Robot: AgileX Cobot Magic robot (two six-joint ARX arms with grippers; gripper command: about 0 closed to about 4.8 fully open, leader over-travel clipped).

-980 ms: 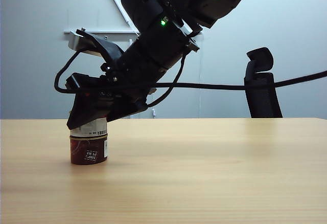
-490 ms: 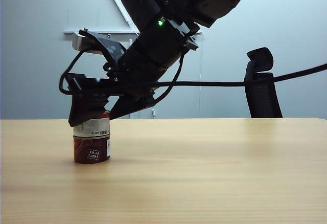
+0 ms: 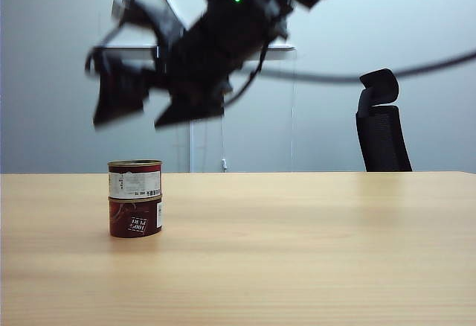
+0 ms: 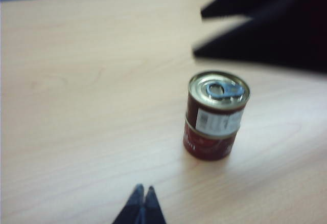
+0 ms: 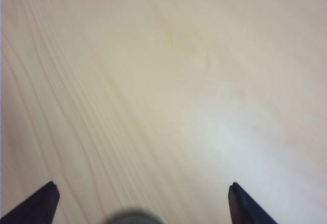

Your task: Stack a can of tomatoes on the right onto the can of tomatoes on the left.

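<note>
Item: upper tomato can [image 3: 134, 179], white-labelled, seated squarely on the lower tomato can [image 3: 134, 218]; the pair forms one upright stack on the worktop [image 3: 297, 251], toward the left of the exterior view. Change since a second ago: the right pincer [image 3: 141, 106], then wrapped around the upper can, has let go and lifted; it now hangs blurred above the stack with clear air between it and the can's lid. Its jaws are spread wide and hold nothing, confirmed in the right wrist view, where the right pincer's two dark fingertips [image 5: 36, 203] stand far apart over bare wood and only a sliver of the can's rim [image 5: 134, 217] shows at the frame edge between them. Bearing on task: the stacking appears done; the upper can stands unsupported, level, and aligned with the one beneath, so what remains is judged to be only clearing the arm away. Left pincer [image 4: 142, 203]: tips pressed together, empty, hovering near the stack on the side away from the right arm, not touching it; the left wrist view shows the pull-tab lid [image 4: 219, 89] unobstructed. Background: an office chair [image 3: 381, 121] beyond the worktop.
</note>
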